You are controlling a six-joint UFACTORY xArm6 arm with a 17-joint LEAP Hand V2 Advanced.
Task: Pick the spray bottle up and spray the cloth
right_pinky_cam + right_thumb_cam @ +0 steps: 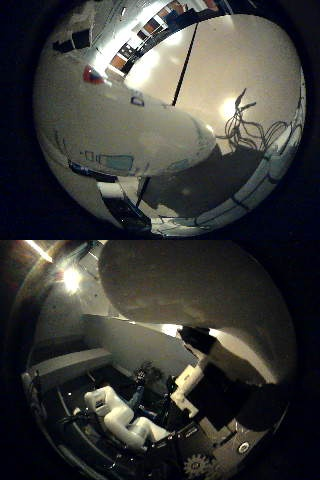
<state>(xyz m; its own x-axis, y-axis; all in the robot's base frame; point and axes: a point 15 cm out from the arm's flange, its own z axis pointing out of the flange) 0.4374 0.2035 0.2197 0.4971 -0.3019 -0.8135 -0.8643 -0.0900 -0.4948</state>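
Dim room behind spray bottle (125, 130) (cropped)

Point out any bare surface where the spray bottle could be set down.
The pale surface past the spray bottle lies bare on both sides of the dark line crossing it. It is crowded near the palm, where the bottle and the hand fill the view. No cloth shows.

A pale tabletop (235, 60) – glare spots on it – crossed by a dark seam (184, 67).

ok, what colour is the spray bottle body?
White, with small teal and dark label marks. The spray bottle shows best in the little finger side palm view.
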